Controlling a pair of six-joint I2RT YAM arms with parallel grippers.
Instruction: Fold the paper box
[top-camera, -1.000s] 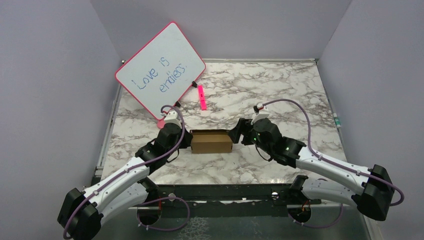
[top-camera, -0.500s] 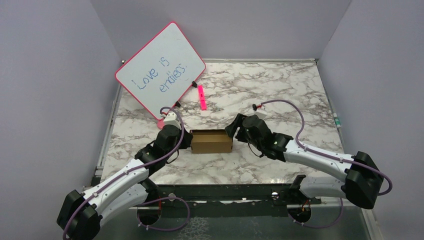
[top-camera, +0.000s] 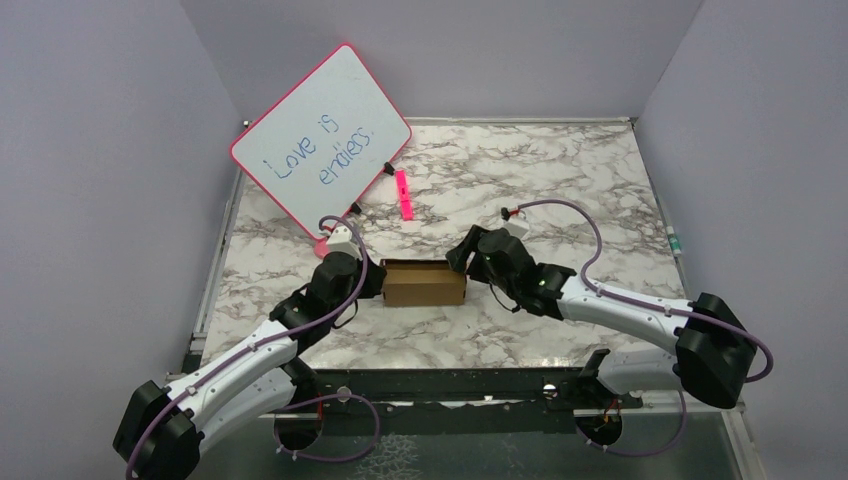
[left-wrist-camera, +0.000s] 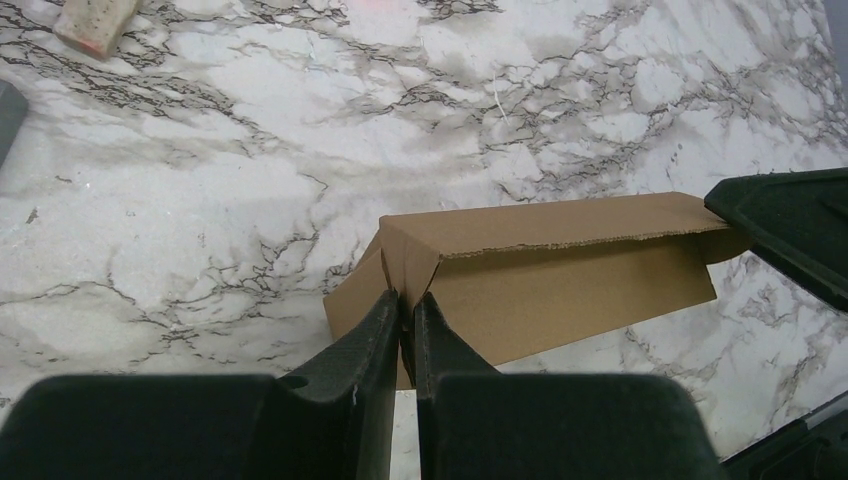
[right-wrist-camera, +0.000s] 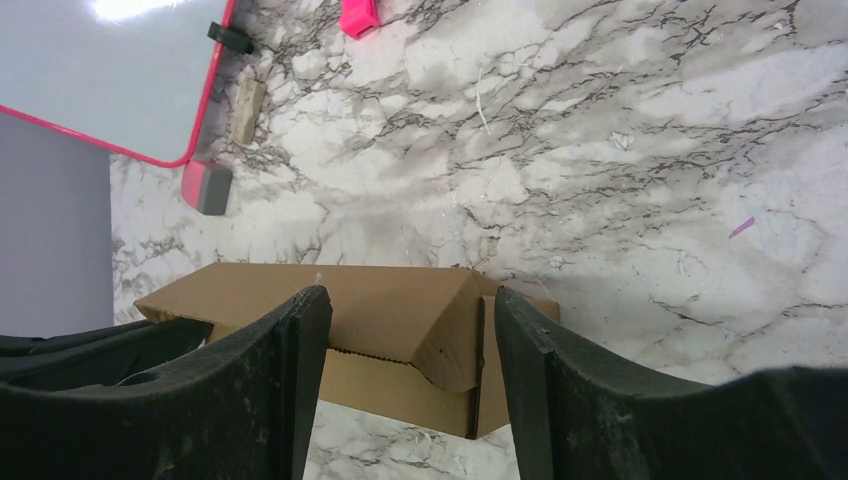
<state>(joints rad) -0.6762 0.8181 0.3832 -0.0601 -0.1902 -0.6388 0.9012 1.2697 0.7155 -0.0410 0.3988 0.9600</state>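
Near the front middle of the marble table (top-camera: 540, 170), between the two arms: the paper box (top-camera: 425, 283), plain brown cardboard, low and rectangular, long side running left to right. Looks partly folded, with the walls up and the top open when seen from above. From the left wrist, shows a long panel leaning over the inside, with a rough, jagged line along its lower edge. Gripped at the left end by the left gripper (left-wrist-camera: 407, 300), fingers clenched almost together on a thin cardboard flap at the corner. Faced at the right end by the right gripper (right-wrist-camera: 408, 300), released, jaws standing well apart with the folded end flap showing between and behind the two fingers. Cannot tell whether either of those fingers touches the cardboard. From the left wrist, shows one black finger of that gripper right at the far top corner of the box. Beyond the box, well apart from it, a pink marker (top-camera: 404, 195) flat on the marble. Farther back and to the left, a whiteboard (top-camera: 320, 140) with a pink rim, tilted corner-down and larger than the box, with blue handwriting that reads "Love is endless." Just beside its lowest corner, a small pink-and-grey block (right-wrist-camera: 207, 187), close behind the left arm's wrist. Around the table on three sides, plain lilac walls (top-camera: 100, 150).
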